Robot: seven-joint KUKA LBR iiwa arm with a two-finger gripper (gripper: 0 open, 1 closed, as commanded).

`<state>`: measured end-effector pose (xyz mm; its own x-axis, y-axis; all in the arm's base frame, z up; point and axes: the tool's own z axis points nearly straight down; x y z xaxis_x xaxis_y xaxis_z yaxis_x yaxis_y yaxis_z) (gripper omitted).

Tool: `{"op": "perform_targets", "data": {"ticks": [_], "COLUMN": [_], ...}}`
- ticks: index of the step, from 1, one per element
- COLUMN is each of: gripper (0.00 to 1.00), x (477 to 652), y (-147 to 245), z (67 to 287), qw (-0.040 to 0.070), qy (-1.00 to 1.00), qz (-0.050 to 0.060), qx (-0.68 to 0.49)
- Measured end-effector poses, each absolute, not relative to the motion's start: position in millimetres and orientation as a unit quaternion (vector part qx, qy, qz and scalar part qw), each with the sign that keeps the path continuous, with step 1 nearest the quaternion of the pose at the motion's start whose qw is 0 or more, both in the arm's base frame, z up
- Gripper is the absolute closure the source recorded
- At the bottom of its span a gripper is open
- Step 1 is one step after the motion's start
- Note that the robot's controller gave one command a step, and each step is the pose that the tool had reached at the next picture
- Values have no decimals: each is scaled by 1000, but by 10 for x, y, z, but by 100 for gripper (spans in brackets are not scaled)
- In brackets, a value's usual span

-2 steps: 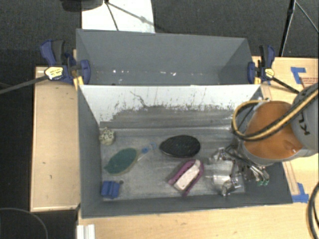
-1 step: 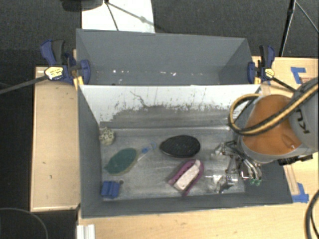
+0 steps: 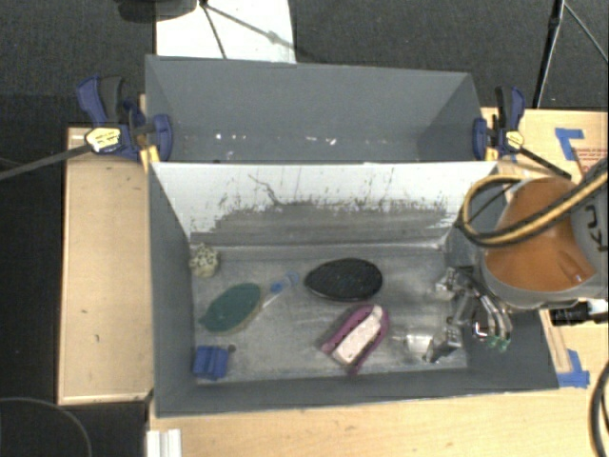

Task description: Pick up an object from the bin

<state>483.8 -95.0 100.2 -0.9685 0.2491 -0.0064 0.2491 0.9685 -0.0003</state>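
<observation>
Six small things lie spread on the floor of the grey bin point(image 3: 314, 103). At the far left sit a speckled pale ball point(image 3: 203, 260), a green oval brush point(image 3: 231, 307) with a blue handle, and below them a small blue piece point(image 3: 211, 361). Near the middle lies a black oval pad point(image 3: 343, 279), and just below and to its right a purple-and-white case point(image 3: 355, 335), lying at a slant. Further right, a small pale scrap point(image 3: 417, 343) lies just beside the claw point(image 3: 445, 347), which is low over the bin's right end. Whether the claw is released or clenched I cannot tell. The pale scrap is the nearest candidate. It looks light and thin, probably flimsy, and may slide on the metal, so a low pinch across its narrow width seems best. The purple-and-white case, also close by, looks stiffer and bulkier, and it would likely take a firm grip across its short sides.
</observation>
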Motion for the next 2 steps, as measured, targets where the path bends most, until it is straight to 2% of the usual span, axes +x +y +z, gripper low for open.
{"op": "perform_targets", "data": {"ticks": [1,2], "gripper": [0,0], "x": [4835,4797], "y": [-737,-749], "z": [724,724], "qw": [2,2], "qy": [968,948], "qz": [0,2], "qx": [252,320]}}
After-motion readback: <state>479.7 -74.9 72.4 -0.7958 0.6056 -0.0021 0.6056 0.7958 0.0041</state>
